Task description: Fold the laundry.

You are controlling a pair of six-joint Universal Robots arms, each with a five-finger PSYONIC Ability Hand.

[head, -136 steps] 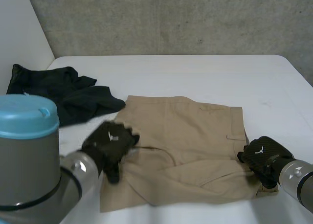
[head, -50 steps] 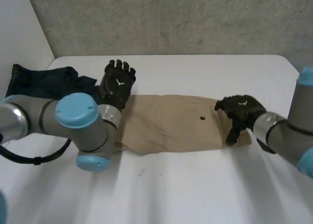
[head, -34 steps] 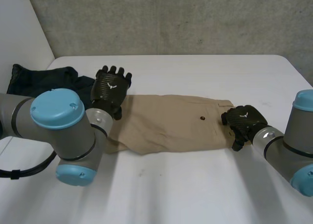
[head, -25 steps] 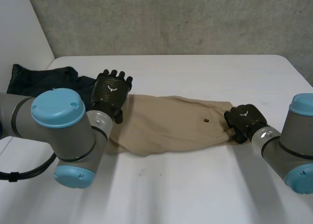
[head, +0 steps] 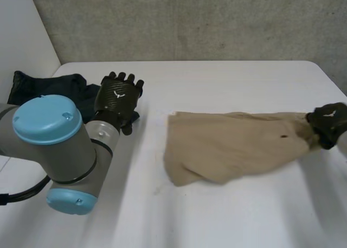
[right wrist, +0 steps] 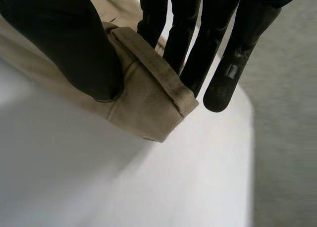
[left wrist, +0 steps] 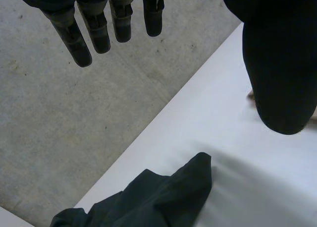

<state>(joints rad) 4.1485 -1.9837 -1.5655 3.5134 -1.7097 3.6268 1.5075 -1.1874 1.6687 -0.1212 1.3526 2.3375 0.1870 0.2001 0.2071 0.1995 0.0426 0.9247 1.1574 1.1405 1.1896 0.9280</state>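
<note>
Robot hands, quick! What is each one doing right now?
Left hand: open, fingers straight, holding nothing.
Right hand: shut, pinching one end of the tan fabric shorts.

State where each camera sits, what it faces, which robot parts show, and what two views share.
Head view: between and behind the arms, looking down at the white table; shows left hand, right hand.
Left wrist view: on left wrist, facing the dark garment; own straight fingers.
Right wrist view: on right wrist, facing the khaki garment; own fingers and thumb pinching it.
Shared: head and right wrist views show the khaki garment.
</note>
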